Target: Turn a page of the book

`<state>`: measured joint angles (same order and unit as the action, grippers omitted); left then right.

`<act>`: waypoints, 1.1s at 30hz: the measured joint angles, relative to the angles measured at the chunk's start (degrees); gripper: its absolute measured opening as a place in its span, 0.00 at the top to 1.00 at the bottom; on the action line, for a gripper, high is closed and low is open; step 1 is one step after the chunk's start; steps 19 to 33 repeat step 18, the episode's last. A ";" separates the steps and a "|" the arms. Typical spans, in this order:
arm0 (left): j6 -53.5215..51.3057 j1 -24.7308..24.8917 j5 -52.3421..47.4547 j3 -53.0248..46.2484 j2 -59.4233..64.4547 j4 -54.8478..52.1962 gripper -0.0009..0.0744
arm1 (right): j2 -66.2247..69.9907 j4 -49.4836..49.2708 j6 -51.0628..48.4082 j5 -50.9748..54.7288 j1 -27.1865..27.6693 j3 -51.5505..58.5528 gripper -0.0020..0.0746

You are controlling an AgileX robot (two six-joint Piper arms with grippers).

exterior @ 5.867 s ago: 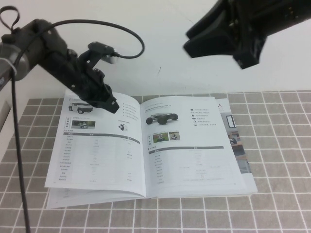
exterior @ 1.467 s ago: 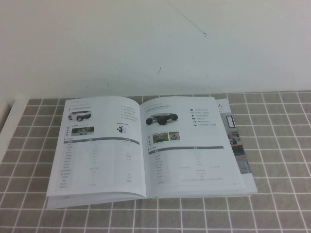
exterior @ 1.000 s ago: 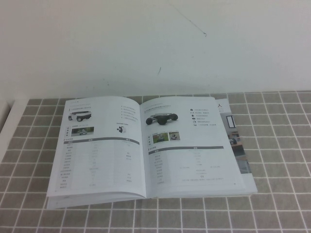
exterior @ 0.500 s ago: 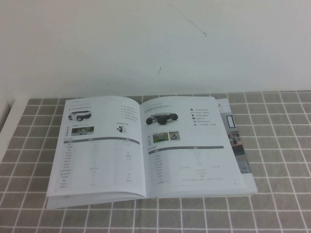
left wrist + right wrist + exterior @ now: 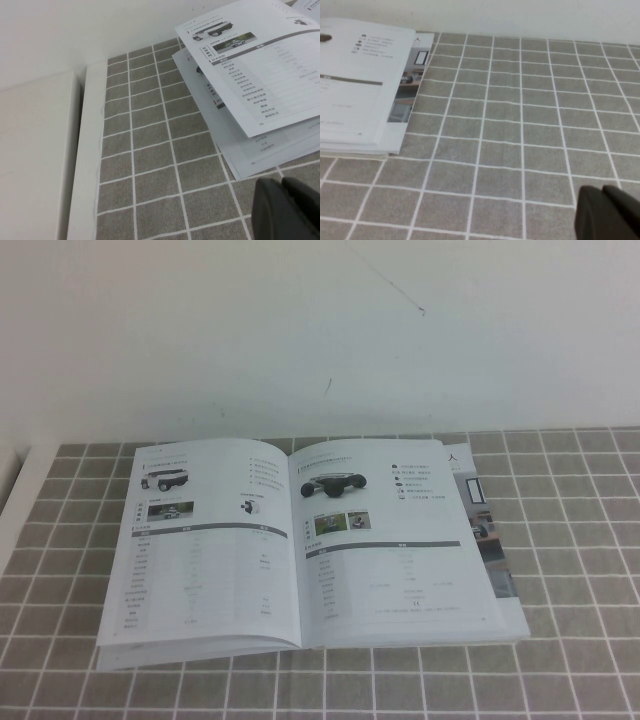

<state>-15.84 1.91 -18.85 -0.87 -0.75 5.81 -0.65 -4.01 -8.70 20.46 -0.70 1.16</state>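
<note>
The book (image 5: pixel 300 550) lies open and flat on the tiled mat. Its right-hand page (image 5: pixel 390 540) shows a black chassis, two little photos and a grey-barred table. The left-hand page (image 5: pixel 200 550) shows a white vehicle and a table. Neither arm shows in the high view. My left gripper (image 5: pixel 282 186) is shut and empty, raised above the table, back from the book's left pages (image 5: pixel 260 65). My right gripper (image 5: pixel 600 192) is shut and empty over bare tiles, well clear of the book's right edge (image 5: pixel 365 85).
A grey tiled mat (image 5: pixel 570 540) covers the table. A white wall stands behind it. A white ledge (image 5: pixel 35 150) runs along the mat's left edge. The book's left pages fan slightly above the mat.
About six seconds ago both arms hung over the book, the left gripper above the left page's top. Both have withdrawn from the high view. The book has not moved in the last frames.
</note>
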 joint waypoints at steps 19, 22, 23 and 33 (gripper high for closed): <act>0.00 0.00 0.00 0.00 0.00 0.00 0.99 | 0.00 -0.26 -1.68 0.00 2.01 0.00 0.98; 0.00 0.00 0.00 0.00 0.00 0.00 0.99 | 0.00 -0.26 -1.68 0.00 2.01 0.00 0.98; 0.00 0.00 0.00 0.00 0.00 0.00 0.99 | 0.00 -0.26 -1.68 0.00 2.01 0.00 0.98; 0.00 0.00 0.00 0.00 0.00 0.00 0.99 | 0.00 -0.26 -1.68 0.00 2.01 0.00 0.98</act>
